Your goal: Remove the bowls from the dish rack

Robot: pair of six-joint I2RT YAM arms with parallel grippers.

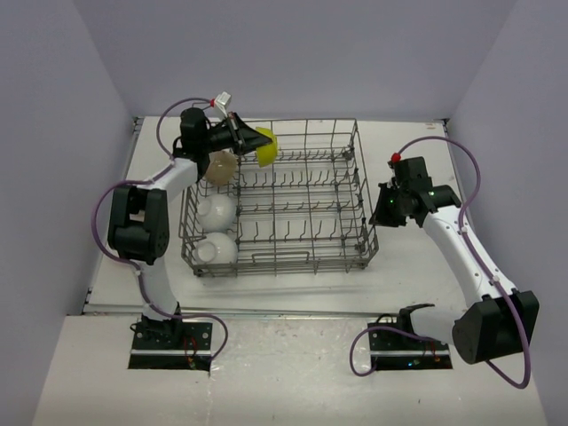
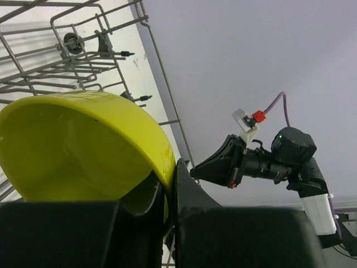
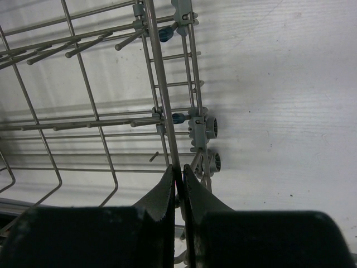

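Observation:
The grey wire dish rack stands mid-table. My left gripper is shut on the rim of a yellow bowl and holds it above the rack's far left corner; in the left wrist view the yellow bowl fills the left side, pinched by the left gripper. A beige bowl and two white bowls sit along the rack's left side. My right gripper is shut on the rack's right rim wire, as the right wrist view shows.
The rack's grey roller wheels stick out on its right side over the white table. Lavender walls close in the table at the back and both sides. The right arm shows across the left wrist view.

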